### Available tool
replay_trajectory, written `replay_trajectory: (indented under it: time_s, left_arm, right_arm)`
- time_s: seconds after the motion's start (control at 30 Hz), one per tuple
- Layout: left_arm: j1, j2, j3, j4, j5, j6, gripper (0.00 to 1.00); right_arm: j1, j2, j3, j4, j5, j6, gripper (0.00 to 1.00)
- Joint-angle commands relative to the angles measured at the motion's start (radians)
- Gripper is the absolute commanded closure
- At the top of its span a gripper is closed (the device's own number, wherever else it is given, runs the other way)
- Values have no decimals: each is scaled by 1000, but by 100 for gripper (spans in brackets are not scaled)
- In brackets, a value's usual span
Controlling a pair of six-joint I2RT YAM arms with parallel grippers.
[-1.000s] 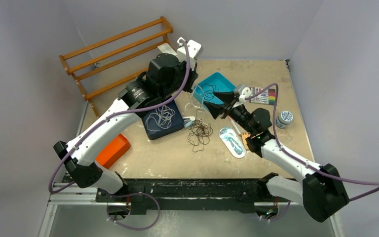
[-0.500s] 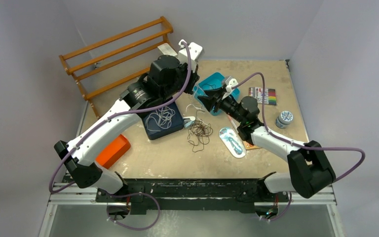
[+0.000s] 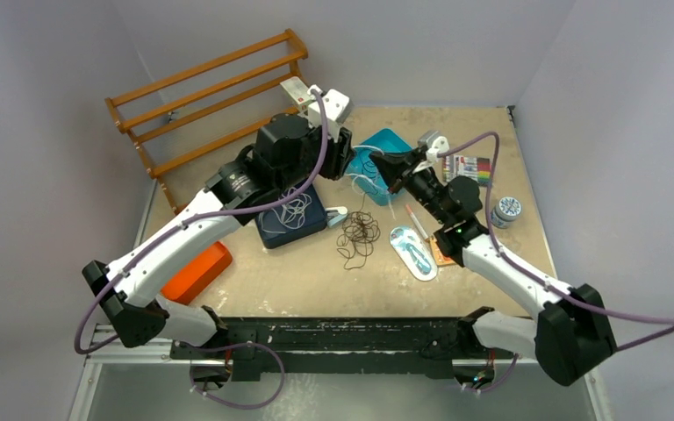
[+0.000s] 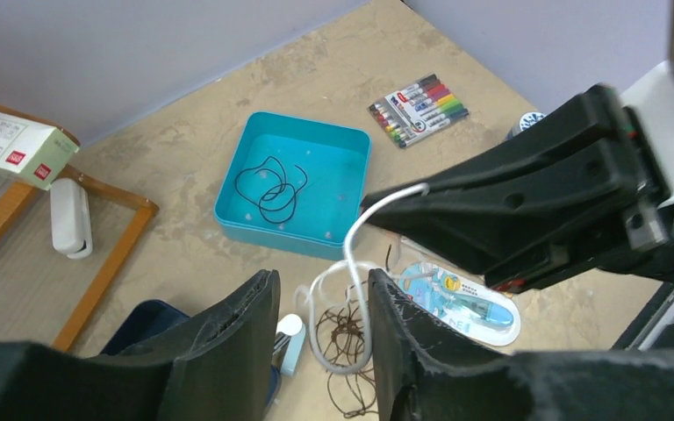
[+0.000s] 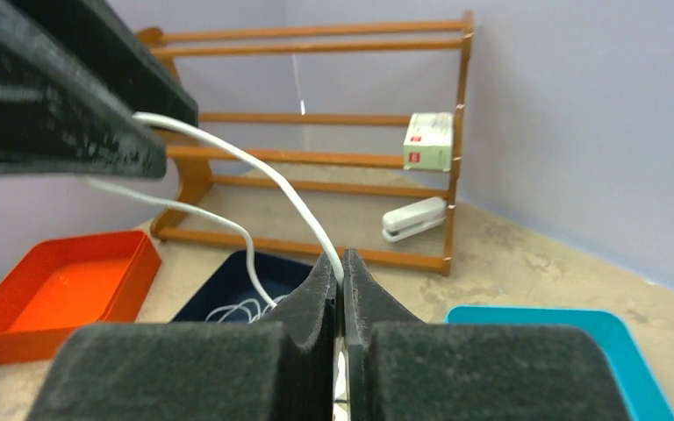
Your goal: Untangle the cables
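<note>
My right gripper (image 5: 338,263) clamps the thin white cable (image 4: 348,254); my left gripper (image 4: 320,281) has its jaws apart. Teal square tray (image 4: 281,237) at one o'clock; dark brown cable tangle (image 4: 344,329) partly hidden.

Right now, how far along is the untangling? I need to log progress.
Done: the black cable lies alone in the teal tray. In hand: the right hand pinches the white cable, lifted off the table. Left: the brown cable sits heaped on the table, in no tray.
</note>
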Motion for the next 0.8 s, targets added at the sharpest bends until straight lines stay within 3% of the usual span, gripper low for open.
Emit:
replay_trajectory:
  time_s: [0.0, 0.17, 0.47, 0.77]
  left_arm:
    - [4, -85, -54, 99, 8, -24, 54]
    - [5, -156, -133, 147, -24, -44, 43]
    - [5, -257, -234, 209, -72, -80, 39]
    - [5, -338, -344, 293, -125, -81, 39]
  right_arm:
    - [-1, -83, 19, -52, 122, 22, 100]
    - [0, -128, 46, -163, 199, 53, 100]
    - [-1, -199, 74, -349, 327, 136, 100]
    - [-1, -266, 43, -389, 365, 174, 100]
